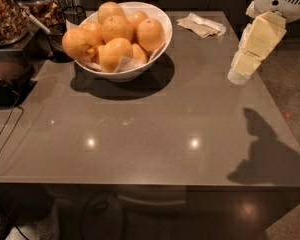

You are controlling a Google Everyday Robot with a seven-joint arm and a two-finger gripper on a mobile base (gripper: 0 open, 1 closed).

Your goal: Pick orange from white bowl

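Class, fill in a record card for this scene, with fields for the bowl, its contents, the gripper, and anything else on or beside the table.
Bowl: white bowl, far left part of the table
Contents: oranges piled above the rim, on a paper lining
Gripper: gripper over the table's right edge, apart from the bowl, no orange in it
Other items: crumpled napkin near the far edge; jars left of the bowl

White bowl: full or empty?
Full: round orange fruits heap above the glossy white bowl's rim. The cream gripper hangs over the grey table's right edge.
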